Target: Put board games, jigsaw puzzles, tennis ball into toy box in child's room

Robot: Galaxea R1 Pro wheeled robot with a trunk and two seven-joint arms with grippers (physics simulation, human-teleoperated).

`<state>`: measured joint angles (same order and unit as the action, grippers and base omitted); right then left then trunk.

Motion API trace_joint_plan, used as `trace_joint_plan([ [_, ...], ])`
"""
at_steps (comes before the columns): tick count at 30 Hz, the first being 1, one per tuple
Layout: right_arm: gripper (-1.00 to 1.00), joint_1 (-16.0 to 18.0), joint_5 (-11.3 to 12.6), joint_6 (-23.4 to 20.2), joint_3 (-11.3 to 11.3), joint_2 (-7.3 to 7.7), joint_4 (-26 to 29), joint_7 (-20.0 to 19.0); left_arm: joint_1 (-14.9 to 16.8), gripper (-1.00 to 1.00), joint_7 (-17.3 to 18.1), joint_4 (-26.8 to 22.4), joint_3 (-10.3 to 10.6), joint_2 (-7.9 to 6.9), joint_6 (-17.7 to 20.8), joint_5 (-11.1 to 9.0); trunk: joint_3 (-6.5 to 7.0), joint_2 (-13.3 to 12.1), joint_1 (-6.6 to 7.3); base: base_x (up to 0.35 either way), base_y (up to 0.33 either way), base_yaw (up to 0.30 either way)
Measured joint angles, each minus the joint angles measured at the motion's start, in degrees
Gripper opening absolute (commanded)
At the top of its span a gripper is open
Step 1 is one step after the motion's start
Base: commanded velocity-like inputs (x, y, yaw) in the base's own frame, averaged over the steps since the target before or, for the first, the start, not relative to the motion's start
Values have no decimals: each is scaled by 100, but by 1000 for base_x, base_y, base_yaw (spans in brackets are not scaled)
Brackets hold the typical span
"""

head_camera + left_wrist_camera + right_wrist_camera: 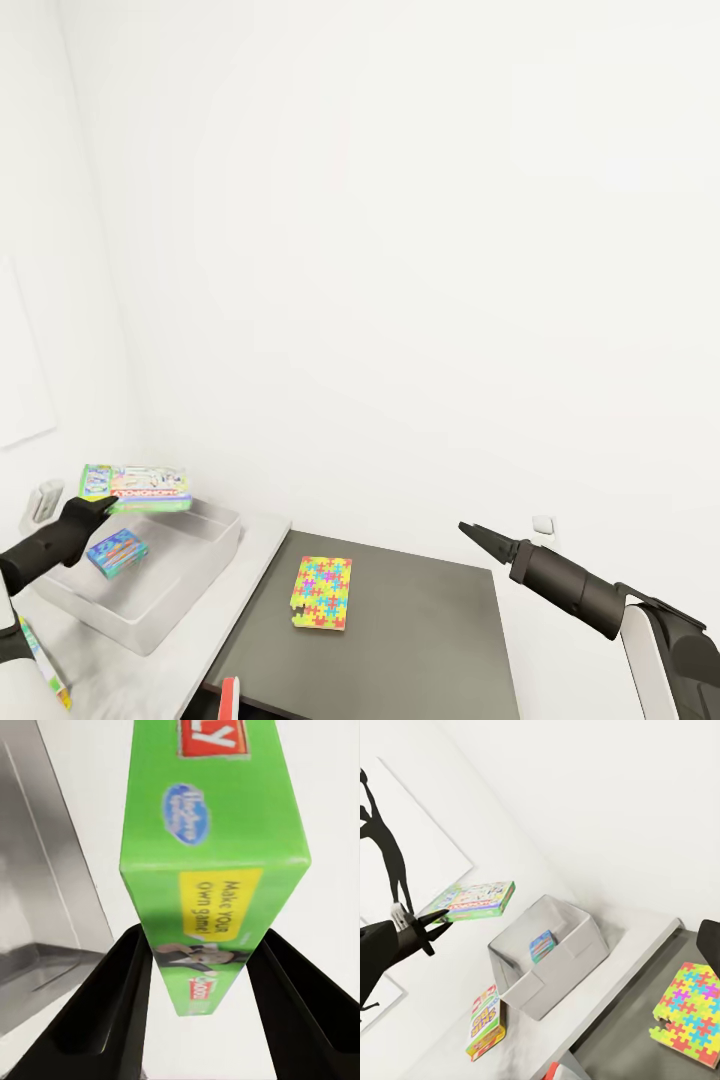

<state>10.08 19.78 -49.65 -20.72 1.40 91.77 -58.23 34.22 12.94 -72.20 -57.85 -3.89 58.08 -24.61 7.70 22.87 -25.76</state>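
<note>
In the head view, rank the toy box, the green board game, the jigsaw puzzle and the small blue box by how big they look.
1. Toy box.
2. Green board game, held above it by the left tool.
3. Jigsaw puzzle, close to the game; unsure.
4. Small blue box.

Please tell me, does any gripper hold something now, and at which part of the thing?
The left gripper holds the green board game by one narrow end, a finger on each flat face, above the toy box. The right gripper holds nothing.
</note>
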Motion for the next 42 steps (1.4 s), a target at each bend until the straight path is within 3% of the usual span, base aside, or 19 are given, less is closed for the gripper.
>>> trace_joint_plan([
  [7, 100, 0, 0, 1, 1, 0, 0, 0, 29, -100, -284, -95, -8, 129, 103, -51, 0, 0, 0, 0, 0, 0],
  [13, 100, 0, 0, 1, -2, 0, 0, 0, 72, -100, -1040, -49, -8, 215, 135, -67, 0, -1, 0, 0, 0, 0],
  [14, 100, 0, 0, 1, -4, 0, 0, 0, 92, -100, -1317, 48, -4, 248, 137, -257, 0, 0, 0, 0, 0, 0],
  [15, 100, 0, -1, 1, -5, 0, 0, 0, 109, -100, -1430, 104, -4, 253, 138, -291, 0, -1, 0, 0, 0, 0],
  [18, 100, 0, 2, 1, -17, 1, 0, -2, 263, -100, -2073, 369, -5, 259, 127, -694, 0, -1, 0, 0, 0, 0],
  [20, 100, 0, 6, 1, -78, 1, 0, -9, 386, -100, -2837, 526, -2, 265, 123, -1242, 0, -1, 0, 0, 0, 0],
  [21, 100, 0, 6, 1, -96, 1, 0, -11, 405, -100, -3028, 549, 0, 261, 121, -1409, 0, 0, 0, 0, 0, 0],
  [22, 100, 0, 7, 1, -125, 0, 0, -16, 430, -100, -3374, 585, 11, 254, 115, -1758, 0, 0, 0, 0, 0, 0],
  [23, 100, 0, 7, 1, -139, 0, 0, -20, 440, -100, -3553, 596, 18, 250, 112, -1941, 0, 0, 0, 0, 0, 0],
  [25, 100, 0, 8, 0, -180, 0, 0, -29, 460, -100, -4218, 627, 45, 239, 107, -2588, 0, 0, 0, 0, 0, 0],
  [29, 100, 0, 16, -4, -201, 0, 0, -36, 471, -100, -5004, 642, 62, 229, 98, -3283, 0, 0, 0, 0, 0, 0],
  [33, 100, 0, 17, -6, -207, 0, 0, -42, 475, -100, -5306, 641, 60, 223, 87, -3592, 0, 0, 0, 0, 0, 0],
  [42, 100, 0, 18, -1, -209, 0, 0, -42, 476, -100, -5371, 640, 20, 228, -274, -3705, 0, 0, 0, 0, 0, 0],
])
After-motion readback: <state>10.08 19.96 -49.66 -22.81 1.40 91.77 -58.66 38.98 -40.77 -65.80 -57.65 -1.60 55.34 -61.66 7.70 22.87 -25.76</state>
